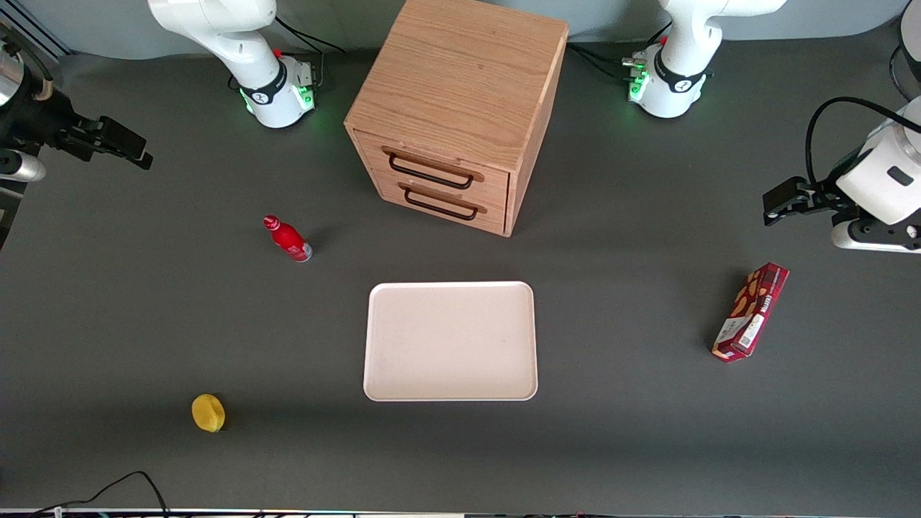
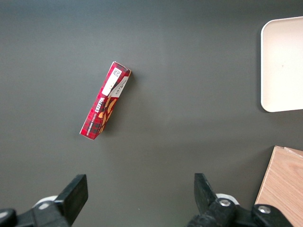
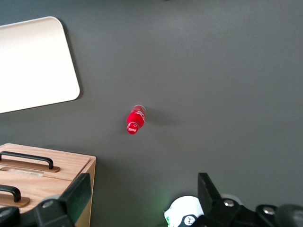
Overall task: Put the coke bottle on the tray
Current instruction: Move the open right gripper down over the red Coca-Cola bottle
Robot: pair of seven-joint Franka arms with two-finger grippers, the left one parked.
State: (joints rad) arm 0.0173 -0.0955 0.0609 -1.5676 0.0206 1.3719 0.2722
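Front view shows the small slim red coke bottle with its red cap and silvery base (image 1: 288, 239) standing upright on the dark grey counter (image 1: 144, 324), well apart from the large flat cream-pink tray with rounded corners and a low rim (image 1: 451, 341). The bottle is farther from the front camera than the tray and lies toward the working arm's end of the counter, beside the light wooden two-drawer cabinet (image 1: 455, 108). The black two-finger tool (image 1: 119, 144) hangs high above the counter at the working arm's edge, well apart from the bottle and holding nothing. In the right wrist view its fingers (image 3: 78, 196) stand wide apart, with the bottle (image 3: 135, 119) seen from above between and ahead of them.

The step in hand looks like the approach, with nothing yet grasped. To do it well, the tool should probably centre over the cap and come straight down, closing on the body below the neck, since a slim upright bottle is likely to tip if one finger touches first. The lift should clear the tray's rim, and the set-down should be gentle and level on the bare middle. A yellow lemon-like fruit (image 1: 208, 413) and a dark red rectangular snack box (image 1: 750, 311) lie away from this path.
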